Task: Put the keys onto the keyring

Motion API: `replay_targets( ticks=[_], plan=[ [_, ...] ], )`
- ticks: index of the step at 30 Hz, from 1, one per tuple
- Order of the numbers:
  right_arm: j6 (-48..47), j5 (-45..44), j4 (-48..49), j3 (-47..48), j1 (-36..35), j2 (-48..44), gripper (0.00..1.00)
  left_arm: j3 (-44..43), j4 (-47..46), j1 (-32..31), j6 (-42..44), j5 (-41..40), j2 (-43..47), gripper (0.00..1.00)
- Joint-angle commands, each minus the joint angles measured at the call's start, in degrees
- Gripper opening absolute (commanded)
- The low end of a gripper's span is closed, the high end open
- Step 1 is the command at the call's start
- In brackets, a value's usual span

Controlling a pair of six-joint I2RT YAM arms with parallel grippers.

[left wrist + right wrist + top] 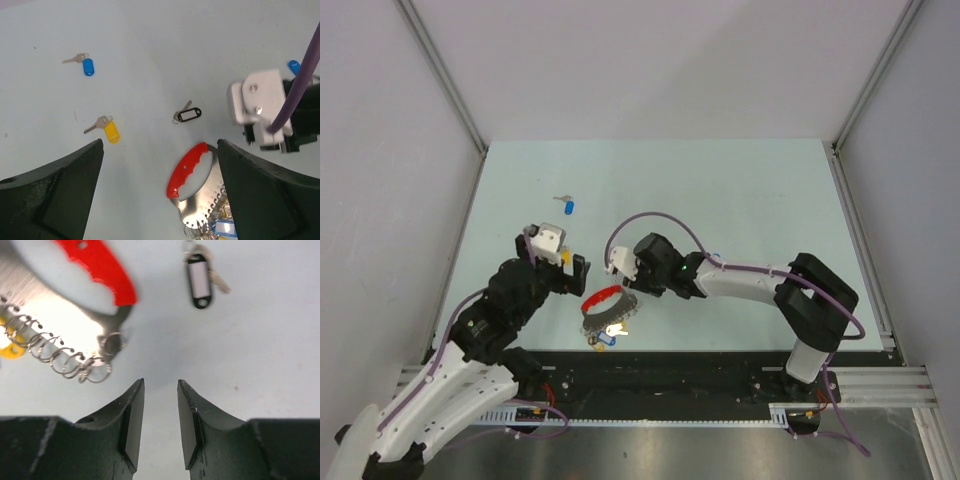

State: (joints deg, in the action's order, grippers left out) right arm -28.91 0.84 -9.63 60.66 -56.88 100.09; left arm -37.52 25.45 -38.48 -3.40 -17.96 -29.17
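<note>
Red-arc keyring point(186, 170) between arms; left fingers point(55, 195) spread wide, empty; right fingers point(131, 425) narrowly parted, empty, aimed down beside it.

The keyring point(603, 298) lies on the desk point(740, 190) close to the near edge, left of the middle. It sits between the two claws: the left claw point(160, 144) is on its left and the right claw point(161, 405) on its right, just behind it. A bunch of keys point(608, 336) sits at the keyring's near side, toward the near edge. Just behind the keyring, apart from it, lies an oval tag point(189, 115). Left of the tag, near the left claw, lies a loose key point(106, 129). Behind that, toward the far-left corner and well apart from the rest, lies another loose key point(82, 62).
</note>
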Motion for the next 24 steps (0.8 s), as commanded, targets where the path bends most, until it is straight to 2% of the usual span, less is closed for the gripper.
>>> replay_targets(
  ticks=[1,6,9,10,14,16,20,21,24],
  plan=[
    [12.5,-0.7,0.0,0.2,4.6,-5.8,0.38,-2.5,2.4,0.5,-6.2,5.3,-8.1,1.0],
    [22.4,0.6,4.3,-5.4,8.6,-14.4,0.43,-8.1,8.9,0.5,-13.5,9.3,-25.4,1.0],
    [27.6,1.4,8.2,-11.3,12.2,-21.1,0.52,-10.8,10.9,0.5,-15.7,13.2,-32.9,1.0],
    [28.6,1.0,9.1,-13.2,12.9,-22.8,0.57,-10.8,10.5,0.4,-16.1,16.6,-33.8,1.0],
    [35.8,0.7,14.2,-20.5,18.2,-30.9,0.66,-10.3,7.1,0.4,-18.8,21.9,-38.2,1.0],
    [38.7,0.4,16.2,-24.3,19.5,-34.7,0.76,-11.7,7.4,0.0,-19.7,23.2,-42.3,1.0],
    [41.8,0.7,17.2,-28.5,23.7,-39.2,0.91,-14.5,6.9,-1.7,-21.4,23.4,-48.2,0.91],
    [42.8,0.9,17.4,-29.2,24.4,-40.9,0.92,-14.9,6.7,-2.3,-21.7,23.2,-50.4,0.89],
    [43.9,0.7,19.3,-32.0,26.3,-44.5,0.92,-17.1,6.5,-2.9,-22.6,22.7,-54.4,0.74]
  ],
)
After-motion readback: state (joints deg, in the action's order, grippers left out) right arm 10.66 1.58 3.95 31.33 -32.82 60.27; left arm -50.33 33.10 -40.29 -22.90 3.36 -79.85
